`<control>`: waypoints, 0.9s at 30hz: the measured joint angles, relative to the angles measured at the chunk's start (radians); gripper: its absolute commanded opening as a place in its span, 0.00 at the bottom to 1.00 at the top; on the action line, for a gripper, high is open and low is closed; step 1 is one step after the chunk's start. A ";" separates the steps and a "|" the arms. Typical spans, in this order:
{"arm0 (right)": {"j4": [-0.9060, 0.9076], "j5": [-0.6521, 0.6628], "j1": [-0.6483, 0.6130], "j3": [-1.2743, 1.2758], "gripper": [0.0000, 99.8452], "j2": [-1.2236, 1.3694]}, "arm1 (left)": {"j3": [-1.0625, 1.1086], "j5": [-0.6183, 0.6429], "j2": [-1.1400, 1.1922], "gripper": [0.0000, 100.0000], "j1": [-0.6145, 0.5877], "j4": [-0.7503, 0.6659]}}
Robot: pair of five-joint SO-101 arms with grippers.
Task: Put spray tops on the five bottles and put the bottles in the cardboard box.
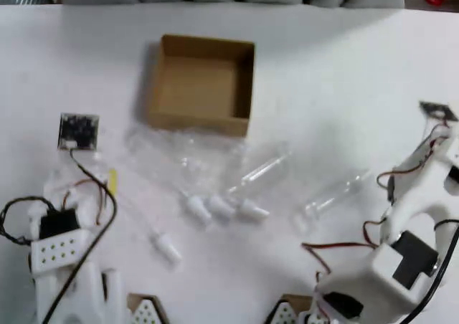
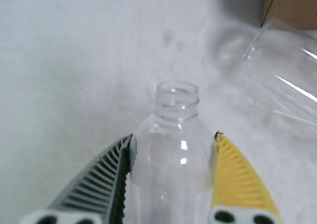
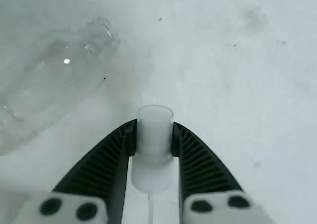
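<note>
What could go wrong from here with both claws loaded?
1. The clear plastic bottle is smooth; it may twist or slip in the left claw during capping.
2. The white spray top in the right claw trails a thin tube that could miss the narrow bottle neck.
3. The other white spray tops lying loose could get knocked.

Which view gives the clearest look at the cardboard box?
The high view: the cardboard box appears whole there, open-topped and empty, with all four walls visible. The left wrist view catches just one brown corner of it.
</note>
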 measured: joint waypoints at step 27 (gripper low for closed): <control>0.023 0.017 0.083 0.091 0.11 -0.207 | 0.000 0.000 0.000 0.03 0.000 0.000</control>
